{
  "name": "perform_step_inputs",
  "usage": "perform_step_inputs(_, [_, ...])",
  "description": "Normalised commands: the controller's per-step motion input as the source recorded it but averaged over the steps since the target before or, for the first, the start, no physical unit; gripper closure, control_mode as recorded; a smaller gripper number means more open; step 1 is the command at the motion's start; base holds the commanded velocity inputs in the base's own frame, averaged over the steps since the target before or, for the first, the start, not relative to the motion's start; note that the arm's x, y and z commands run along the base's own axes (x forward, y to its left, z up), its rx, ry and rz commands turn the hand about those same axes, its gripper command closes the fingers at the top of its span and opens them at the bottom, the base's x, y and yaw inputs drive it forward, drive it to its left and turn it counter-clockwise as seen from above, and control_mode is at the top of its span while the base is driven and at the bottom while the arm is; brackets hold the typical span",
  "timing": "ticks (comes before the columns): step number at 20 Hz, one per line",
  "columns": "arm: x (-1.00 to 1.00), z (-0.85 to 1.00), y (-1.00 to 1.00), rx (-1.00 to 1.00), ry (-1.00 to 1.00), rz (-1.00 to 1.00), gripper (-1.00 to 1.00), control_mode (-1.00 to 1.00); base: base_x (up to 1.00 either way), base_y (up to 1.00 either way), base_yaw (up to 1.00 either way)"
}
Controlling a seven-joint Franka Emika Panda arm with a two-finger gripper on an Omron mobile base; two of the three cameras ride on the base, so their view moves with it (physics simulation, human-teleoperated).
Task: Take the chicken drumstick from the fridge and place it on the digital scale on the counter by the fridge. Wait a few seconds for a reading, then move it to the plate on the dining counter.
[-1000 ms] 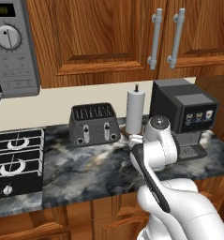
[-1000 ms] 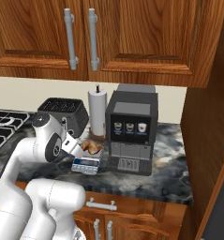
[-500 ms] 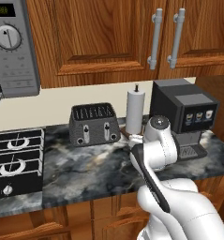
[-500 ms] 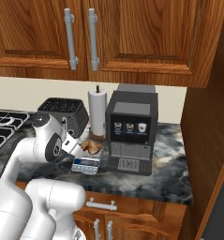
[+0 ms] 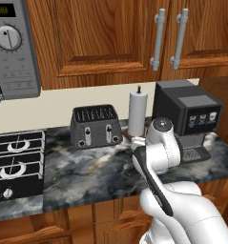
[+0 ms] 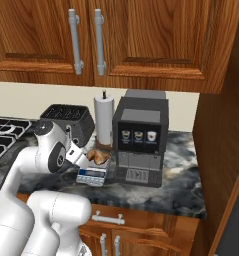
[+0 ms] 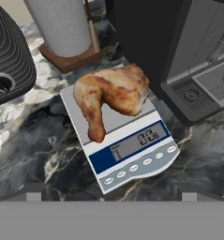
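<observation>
Arm (image 5: 158, 152): glossy white rounded shells, bulbous segments. Dark grey disc cap with pale centre at the joint (image 6: 55, 158); second round cap with grey ring on the upper joint (image 5: 161, 126). Black strip runs along one link (image 5: 153, 183), toward the base. No cables, screws or markings discernible.

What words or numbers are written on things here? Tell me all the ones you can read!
"02" or close to it: on the digital scale's display, under the chicken drumstick; the small unit letter after it is too blurred.
Scale buttons: marks too small to read.
Microwave display: yellow-green digits, too blurred.
Coffee machine front: three small cup pictures, no readable words.
</observation>
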Motion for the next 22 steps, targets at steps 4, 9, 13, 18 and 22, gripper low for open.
perform_step_inputs(4, [0.0,0.0,0.0,0.0,0.0,0.0,-1.0,-1.0,0.0,0.0,0.0])
perform_step_inputs(9, [0.0,0.0,0.0,0.0,0.0,0.0,-1.0,-1.0,0.0,0.0,0.0])
perform_step_inputs(13, [0.0,0.0,0.0,0.0,0.0,0.0,-1.0,-1.0,0.0,0.0,0.0])
perform_step_inputs(18, [0.0,0.0,0.0,0.0,0.0,0.0,-1.0,-1.0,0.0,0.0,0.0])
perform_step_inputs(22, [0.0,0.0,0.0,0.0,0.0,0.0,-1.0,-1.0,0.0,0.0,0.0])
